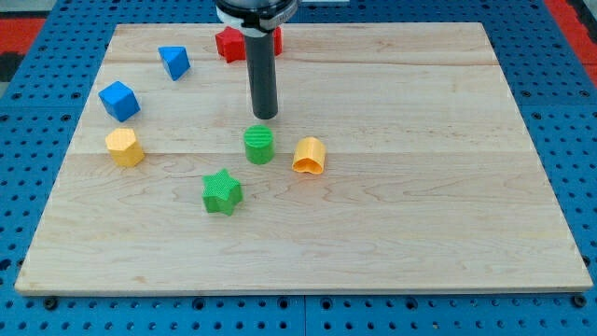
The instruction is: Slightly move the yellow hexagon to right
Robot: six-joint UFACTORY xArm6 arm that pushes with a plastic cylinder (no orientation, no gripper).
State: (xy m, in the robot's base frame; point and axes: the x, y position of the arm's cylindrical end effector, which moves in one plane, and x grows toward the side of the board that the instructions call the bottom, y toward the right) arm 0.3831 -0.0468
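One target only: the yellow hexagonal plastic block [124, 147] sits near the wooden board's [420, 215] left edge, well apart from my tip [266, 116], a bare rod with no jaws holding nothing, hovering just above the green cylinder [259, 145], so I judge the tip must reach the hexagon's left side.

On the wooden board [392, 233], my tip [266, 116] stands just above the green cylinder [259, 145] toward the view's top, with the yellow heart-shaped block [309, 156] just beside the cylinder on the view's right and the green star [222, 191] below it to the left. The yellow hexagon [124, 147] lies well apart at the view's left, directly beneath the blue cube [119, 100]. The blue triangular block [173, 62] sits further up, and the red block [233, 43] lies behind the rod at the top edge.
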